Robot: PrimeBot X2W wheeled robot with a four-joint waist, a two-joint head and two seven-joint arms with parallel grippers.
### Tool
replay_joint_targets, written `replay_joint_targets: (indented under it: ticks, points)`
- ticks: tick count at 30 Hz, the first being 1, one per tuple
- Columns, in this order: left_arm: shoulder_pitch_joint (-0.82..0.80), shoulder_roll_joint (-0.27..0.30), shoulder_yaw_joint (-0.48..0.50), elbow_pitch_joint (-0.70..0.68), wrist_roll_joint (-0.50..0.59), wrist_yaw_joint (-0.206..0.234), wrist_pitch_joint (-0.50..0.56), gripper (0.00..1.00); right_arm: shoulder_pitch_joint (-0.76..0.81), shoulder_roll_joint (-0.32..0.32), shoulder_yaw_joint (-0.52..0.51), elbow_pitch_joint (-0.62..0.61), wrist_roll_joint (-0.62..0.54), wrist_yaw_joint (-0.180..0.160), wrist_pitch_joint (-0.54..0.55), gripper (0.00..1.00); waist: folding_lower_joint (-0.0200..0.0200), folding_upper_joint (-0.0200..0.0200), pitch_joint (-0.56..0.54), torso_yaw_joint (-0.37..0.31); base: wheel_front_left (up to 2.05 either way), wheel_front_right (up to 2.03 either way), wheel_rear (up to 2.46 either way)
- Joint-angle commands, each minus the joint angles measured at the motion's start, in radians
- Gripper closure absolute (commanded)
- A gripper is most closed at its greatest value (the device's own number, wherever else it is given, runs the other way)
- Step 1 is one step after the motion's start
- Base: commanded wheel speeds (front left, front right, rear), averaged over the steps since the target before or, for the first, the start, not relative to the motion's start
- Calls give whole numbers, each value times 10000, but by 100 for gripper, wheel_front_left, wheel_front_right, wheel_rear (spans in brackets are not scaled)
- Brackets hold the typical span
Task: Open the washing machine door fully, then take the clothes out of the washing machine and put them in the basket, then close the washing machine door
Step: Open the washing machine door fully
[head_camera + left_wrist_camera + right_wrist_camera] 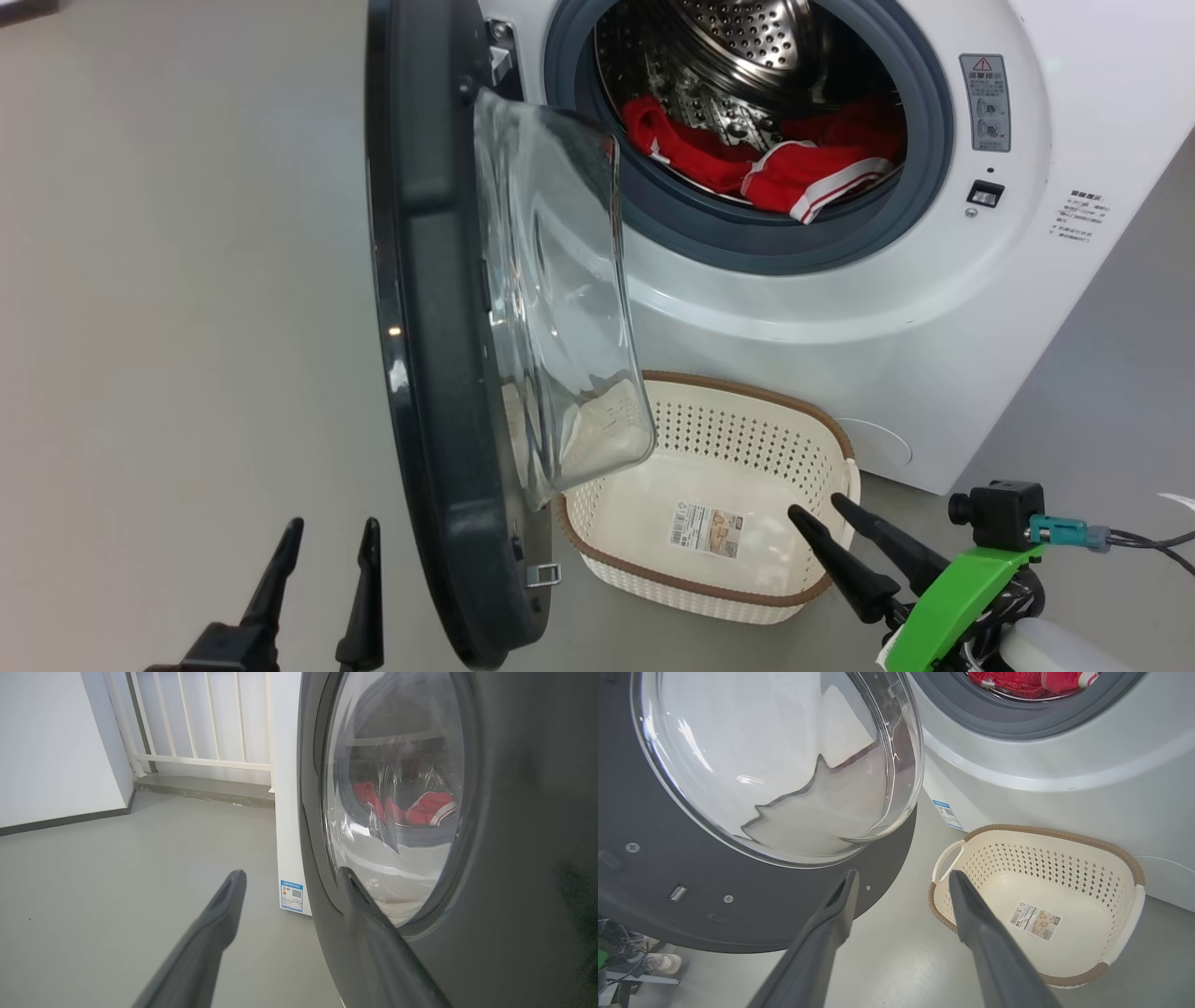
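Jaws: spread wide on left gripper (334,525) and right gripper (815,504); nothing is gripped.
Clothes (775,173): piled low in the washing machine (840,308).
Feel: likely soft, light, floppy.
Hold: best pinched at the striped edge (840,184).

The left gripper (334,525) and right gripper (815,504) are fitted with long, dark, tapered fingers. A black camera (1004,513) and teal connector (1060,530) are carried on a bright green bracket (952,583).
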Motion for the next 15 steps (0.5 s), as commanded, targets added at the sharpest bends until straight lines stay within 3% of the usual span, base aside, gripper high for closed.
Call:
replay_joint_targets:
  ticks: [1,15]
  points:
    - [-196,158,358,-222,76,-58,-82,0,-173,-194,7,-67,-281,17,-160,0,0,0,1,-2,0,0,0]
    - [-270,158,351,-255,47,-21,-82,0,1089,861,-3679,-877,-4453,17,-180,0,0,0,105,-17,0,0,0]
